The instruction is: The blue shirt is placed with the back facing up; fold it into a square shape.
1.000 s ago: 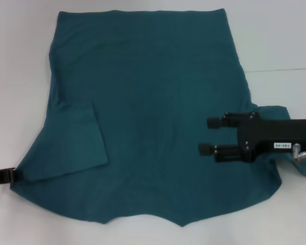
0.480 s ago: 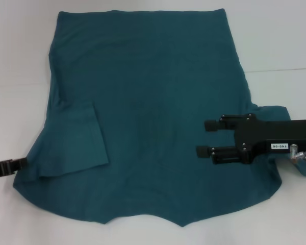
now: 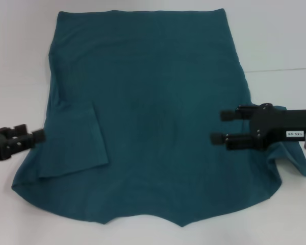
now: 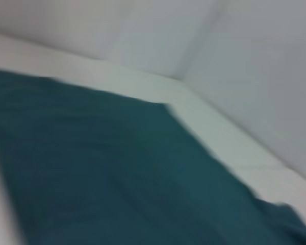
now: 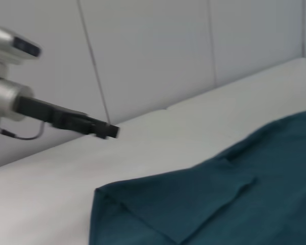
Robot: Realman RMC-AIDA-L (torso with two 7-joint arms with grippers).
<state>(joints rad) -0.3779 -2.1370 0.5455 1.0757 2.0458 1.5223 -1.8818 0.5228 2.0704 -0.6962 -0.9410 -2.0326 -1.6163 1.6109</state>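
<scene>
One sleeve folded in on the blue shirt (image 3: 153, 117); opposite sleeve and body folds remain. Left hand (image 3: 38, 136) and right hand (image 3: 219, 126) both spread, empty.

Light falls evenly and brightly from above in the head view, washing the white counter (image 3: 275, 35) nearly to blankness, with only faint shadow along the hem of the blue shirt (image 3: 143, 102). The shirt's dark cloth shows soft low folds but little texture. The left gripper (image 3: 38, 136) at the edge is slightly smeared. The left wrist view is heavily blurred throughout, the cloth edges streaked. The right wrist view is softer than the head view, mildly blurred, its wall panels evenly lit and without glare.
</scene>
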